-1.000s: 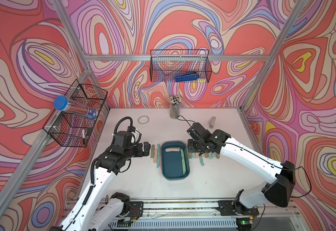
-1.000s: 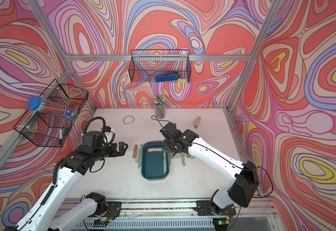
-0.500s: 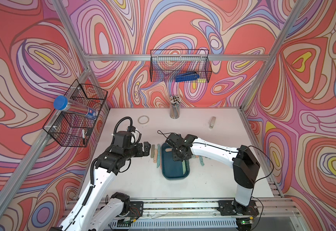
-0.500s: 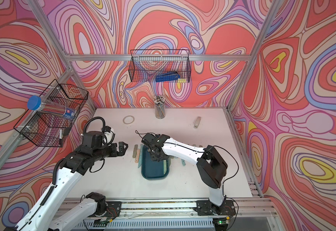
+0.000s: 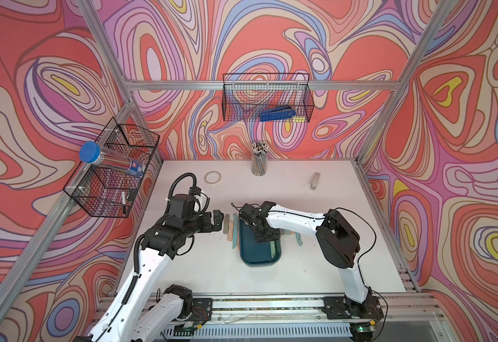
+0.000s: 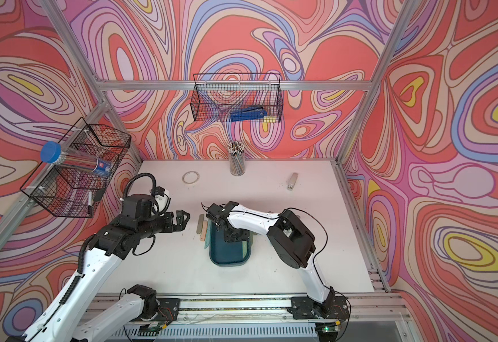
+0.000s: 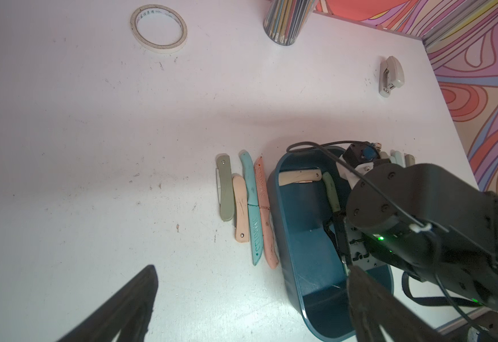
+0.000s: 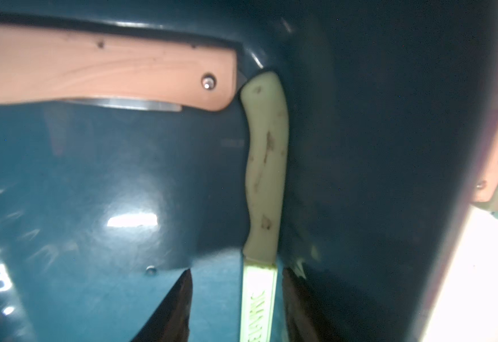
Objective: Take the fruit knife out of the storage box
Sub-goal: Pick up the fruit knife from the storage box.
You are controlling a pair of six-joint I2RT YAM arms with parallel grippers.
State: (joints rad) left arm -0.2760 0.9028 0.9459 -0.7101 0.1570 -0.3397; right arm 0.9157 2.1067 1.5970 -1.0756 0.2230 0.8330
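R gripper (image 8: 236, 274) is down inside storage box (image 5: 258, 257), which sits at centre of table (image 5: 315, 266). Jaws part-open, straddling pale green fruit knife (image 8: 267, 177) where handle meets sheath. One finger (image 8: 170, 308) stands clear of the knife w/ box floor showing between. The other is just beside the sheath; can't tell if touching. No grip seen.

Pale green fruit knife lies flat on box floor along R wall, lengthwise. Peach folding knife (image 7: 299, 177) also in box, lying across far end, one end close to green handle's tip.

L gripper (image 5: 217, 220) hovers over table just L of box. Jaws wide, nothing between; both fingers (image 7: 129, 305) show in L wrist view, well apart.

Outside box, L side: row of four knives (image 7: 252, 207) side by side on table:
- olive folder (image 7: 225, 189)
- peach folder (image 7: 240, 207)
- teal sheathed knife
- salmon sheathed knife (image 7: 265, 213), just beside box wall

R side: more knives partly hidden under R arm; a teal one (image 5: 299, 239) shows.

Far part of table: tape ring (image 5: 212, 177), pencil cup (image 5: 259, 161), stapler (image 5: 315, 181).
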